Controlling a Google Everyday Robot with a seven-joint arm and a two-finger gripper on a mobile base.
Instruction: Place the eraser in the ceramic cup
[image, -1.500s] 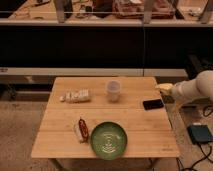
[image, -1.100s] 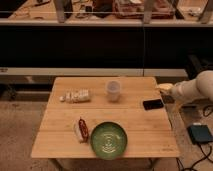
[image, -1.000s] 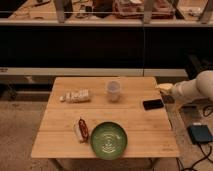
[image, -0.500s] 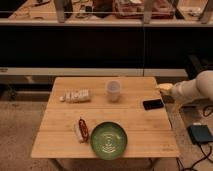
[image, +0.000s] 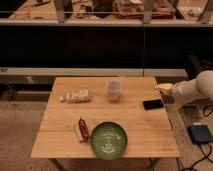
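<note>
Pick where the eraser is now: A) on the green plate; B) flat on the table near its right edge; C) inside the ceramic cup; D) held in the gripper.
B: the eraser lies flat on the table near its right edge, apart from the ceramic cup, while the gripper hovers empty just behind it at that edge.

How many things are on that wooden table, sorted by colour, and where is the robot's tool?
White or pale: 2, the ceramic cup and a pale packet
Black: 1, the eraser
Green: 1, the plate
Red-and-white: 1, a small object
Total: 5
The tool hovers empty at the right edge of the table, just beyond the eraser.
</note>
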